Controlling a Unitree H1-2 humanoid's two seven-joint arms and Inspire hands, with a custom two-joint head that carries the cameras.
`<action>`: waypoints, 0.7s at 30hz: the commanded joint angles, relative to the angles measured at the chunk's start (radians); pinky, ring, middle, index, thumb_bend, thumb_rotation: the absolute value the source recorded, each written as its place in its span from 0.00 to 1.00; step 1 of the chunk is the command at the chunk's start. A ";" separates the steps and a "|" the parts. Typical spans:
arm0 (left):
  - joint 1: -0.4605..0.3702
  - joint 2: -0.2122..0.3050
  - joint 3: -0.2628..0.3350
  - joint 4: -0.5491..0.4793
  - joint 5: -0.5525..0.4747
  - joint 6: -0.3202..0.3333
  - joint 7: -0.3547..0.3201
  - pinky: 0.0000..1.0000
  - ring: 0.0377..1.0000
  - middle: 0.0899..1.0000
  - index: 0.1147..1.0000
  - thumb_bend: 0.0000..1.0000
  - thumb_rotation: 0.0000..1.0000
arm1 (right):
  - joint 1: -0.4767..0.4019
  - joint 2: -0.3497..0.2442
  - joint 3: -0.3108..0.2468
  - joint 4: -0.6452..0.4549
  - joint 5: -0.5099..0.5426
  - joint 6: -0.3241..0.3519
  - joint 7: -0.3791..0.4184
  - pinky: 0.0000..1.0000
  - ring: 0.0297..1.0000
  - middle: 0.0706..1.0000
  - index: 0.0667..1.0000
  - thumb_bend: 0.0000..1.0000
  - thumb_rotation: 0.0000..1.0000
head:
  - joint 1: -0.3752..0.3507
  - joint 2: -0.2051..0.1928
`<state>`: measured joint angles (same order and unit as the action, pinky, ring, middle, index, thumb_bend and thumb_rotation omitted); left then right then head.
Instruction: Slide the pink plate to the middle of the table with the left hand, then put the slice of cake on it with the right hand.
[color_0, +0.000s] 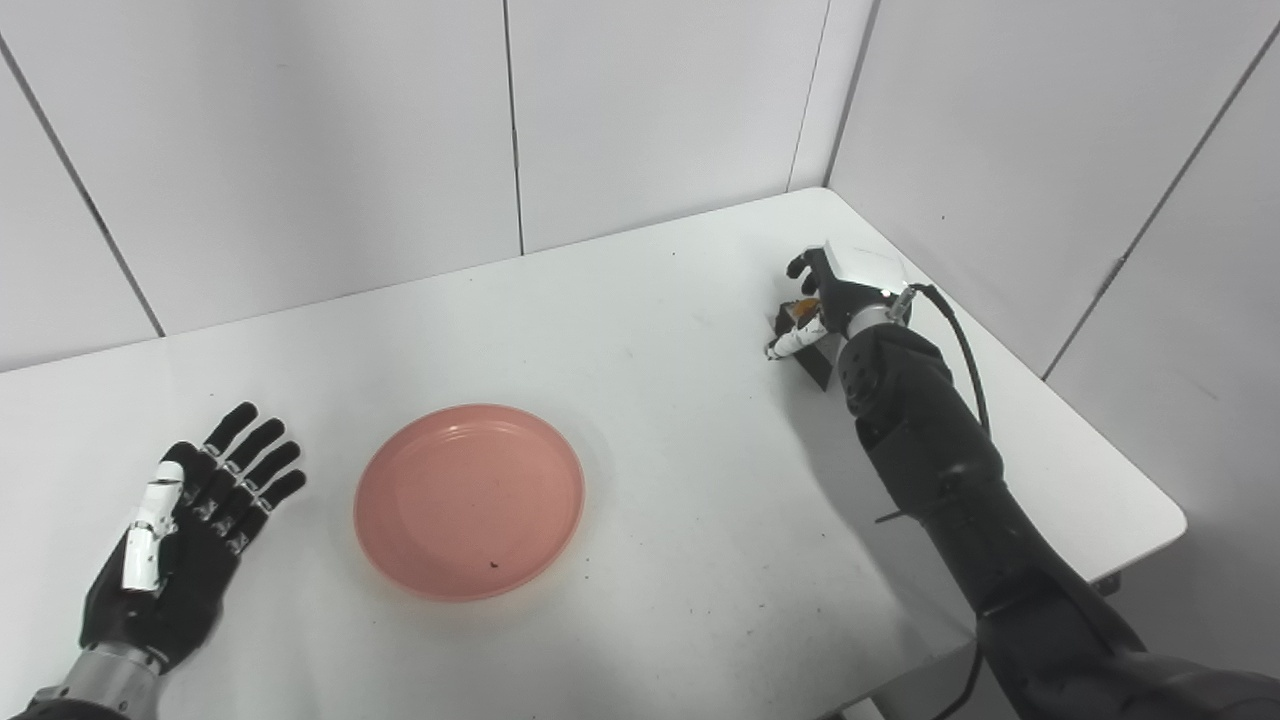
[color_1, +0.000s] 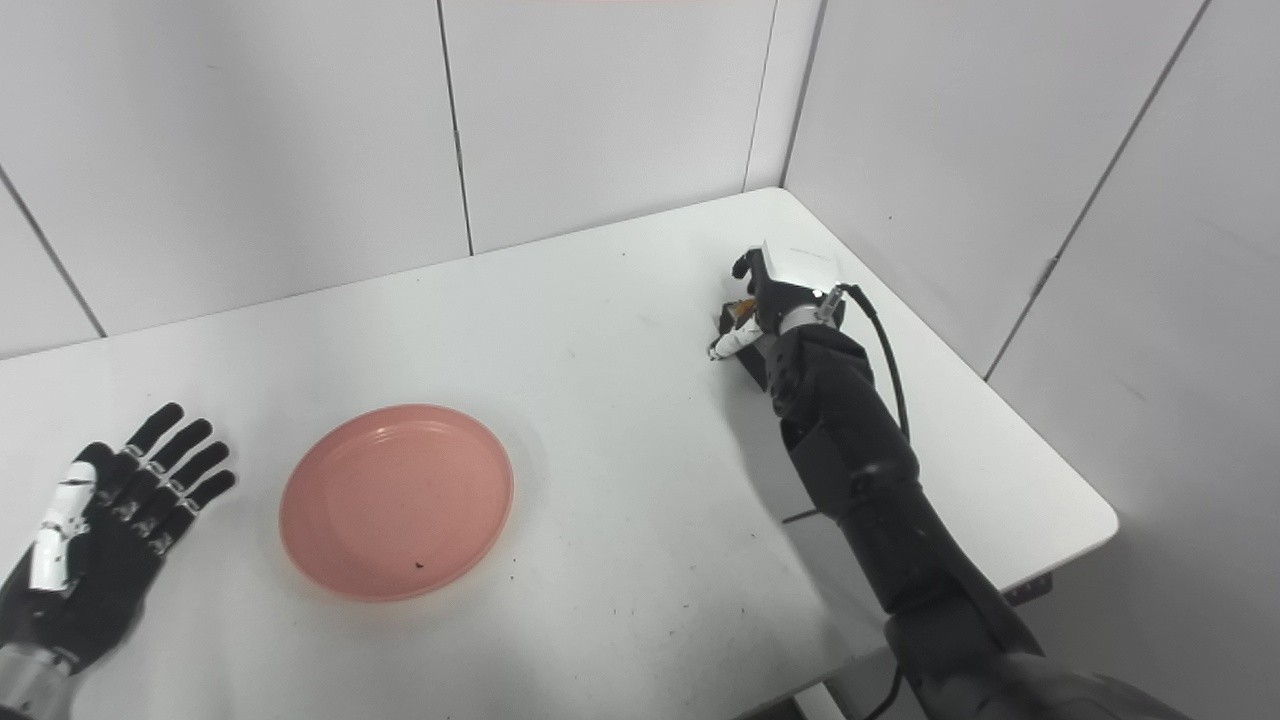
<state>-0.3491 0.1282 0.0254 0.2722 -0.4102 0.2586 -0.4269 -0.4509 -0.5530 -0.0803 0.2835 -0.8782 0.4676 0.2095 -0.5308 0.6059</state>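
the pink plate (color_0: 469, 500) lies flat on the white table (color_0: 660, 330), left of the middle and nearer the front edge, with a dark speck on its near side. the left hand (color_0: 180, 545) is held low over the table just beside the plate's left rim, apart from it, fingers spread and holding nothing. bare tabletop runs from the plate's right rim across to the right arm. the right hand (color_0: 825, 300) is far back on the right, near the corner by the walls, fingers curled around the cake (color_0: 800, 322), a dark wedge with an orange bit on top that sits on the table, mostly hidden by the hand.
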 joint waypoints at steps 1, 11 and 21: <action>0.038 0.010 -0.008 0.039 0.018 0.069 0.019 0.88 0.89 0.90 0.88 0.45 0.94 | -0.027 -0.023 -0.021 -0.033 -0.002 0.002 0.015 0.32 0.40 0.42 0.49 0.52 0.00 | 0.001 -0.001; 0.041 0.006 -0.010 0.027 0.016 0.078 0.026 0.89 0.89 0.90 0.89 0.45 0.93 | -0.029 -0.022 -0.045 -0.024 -0.025 0.002 0.045 0.36 0.43 0.43 0.48 0.52 0.00 | 0.010 -0.002; 0.041 0.001 -0.011 0.022 0.013 0.080 0.024 0.90 0.90 0.91 0.90 0.44 0.96 | -0.030 -0.007 -0.096 -0.071 -0.067 0.002 0.121 0.39 0.45 0.44 0.47 0.52 0.00 | 0.021 0.000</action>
<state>-0.3484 0.1278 0.0248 0.2682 -0.4103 0.2598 -0.4225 -0.4492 -0.5347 -0.1624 0.2409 -0.9366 0.4676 0.3391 -0.5108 0.6075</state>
